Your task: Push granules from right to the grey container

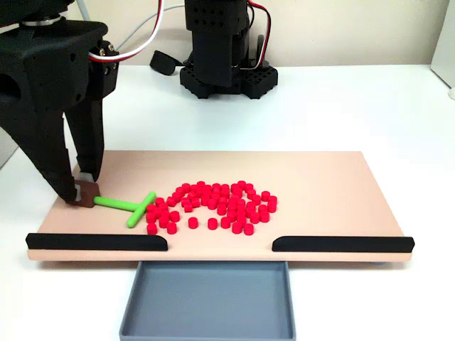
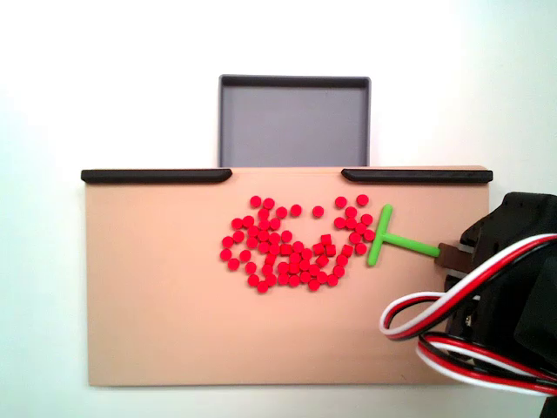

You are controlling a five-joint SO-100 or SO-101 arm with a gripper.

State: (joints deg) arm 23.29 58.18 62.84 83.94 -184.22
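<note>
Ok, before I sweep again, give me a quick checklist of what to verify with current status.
1. Grip on the pusher: the gripper is closed on the brown end block of the green T-shaped pusher: ok.
2. Pusher head against the pile: the crossbar touches the edge of the granules: ok.
3. Gap between the black strips lines up with the grey container: ok.
4. Container has room: it looks empty: ok.
5. Pile lined up with the gap: it sits roughly in front of the opening in both fixed views: ok.
6. Pusher flat on the board: ok.

tool grips green pusher; granules adjacent
</note>
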